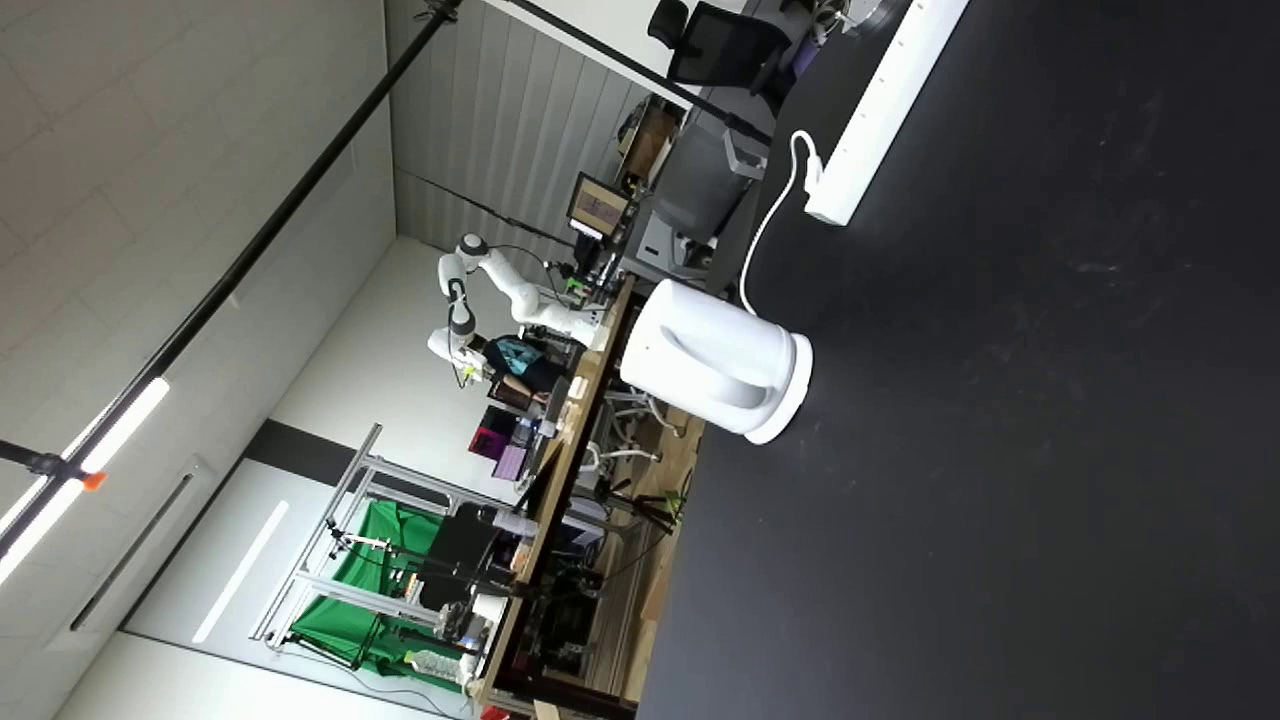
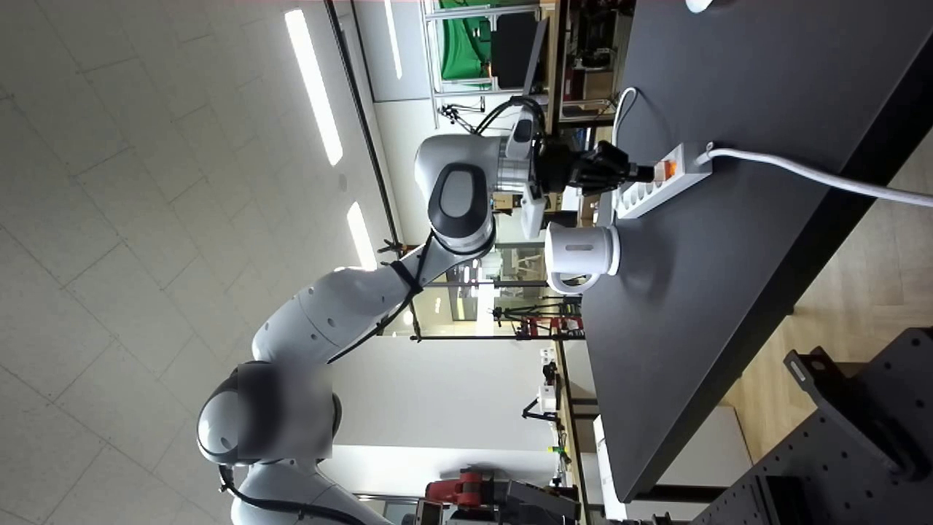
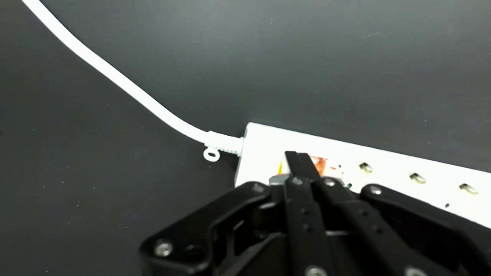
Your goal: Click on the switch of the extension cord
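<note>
One wide, flat, matt black bench [image 1: 1000, 450], with some small pale marks on its surface, visible in all views. Around it, a large room with a plain white wall [image 1: 370, 340], grey ribbed panels [image 1: 500, 110] and long, bright ceiling lamps [image 2: 313, 80]. Farther back, in both exterior views, a bright green cloth [image 2: 459, 47]. In an exterior view, past the edge of the bench, a pale wooden floor [image 2: 762, 350]. Also in an exterior view, in the background, another white robot arm [image 1: 520, 295], and close to it a person [image 1: 540, 370] in a dark shirt, too small to describe in detail.

Lying on the bench, with its row of sockets upward: a long, narrow, white plastic extension cord [image 3: 391, 172]. From one end of it, a white cable [image 3: 119, 79], leading across the bench and, in an exterior view, past its edge. Near the opposite end, but apart from it, an upright, rounded, white plastic kettle [image 2: 583, 260] with a loop handle.

Over the cable end of the extension cord, carried by a large white robot arm [image 2: 335, 306]: black jaws, completely together, finger against finger. In the wrist view, two narrow, dark fingertips [image 3: 292, 163], side by side, and just beside them, partly covered, an orange-red switch [image 3: 319, 164]. Contact between fingertips and switch: not possible to tell.
</note>
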`<action>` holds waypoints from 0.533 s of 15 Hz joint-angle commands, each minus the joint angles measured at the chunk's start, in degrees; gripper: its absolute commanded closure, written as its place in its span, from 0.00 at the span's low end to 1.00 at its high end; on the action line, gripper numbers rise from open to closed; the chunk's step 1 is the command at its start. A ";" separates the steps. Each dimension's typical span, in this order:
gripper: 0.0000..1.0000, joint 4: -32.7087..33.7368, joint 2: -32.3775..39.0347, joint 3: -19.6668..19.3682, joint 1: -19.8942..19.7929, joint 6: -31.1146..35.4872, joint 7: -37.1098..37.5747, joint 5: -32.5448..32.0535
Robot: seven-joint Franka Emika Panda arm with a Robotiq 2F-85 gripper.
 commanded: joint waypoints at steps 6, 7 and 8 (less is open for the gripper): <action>1.00 -2.20 0.38 2.19 -0.20 5.52 0.89 3.62; 1.00 -1.98 0.57 1.90 -0.06 5.31 1.24 3.26; 1.00 -1.69 0.81 1.59 0.11 5.05 1.65 2.77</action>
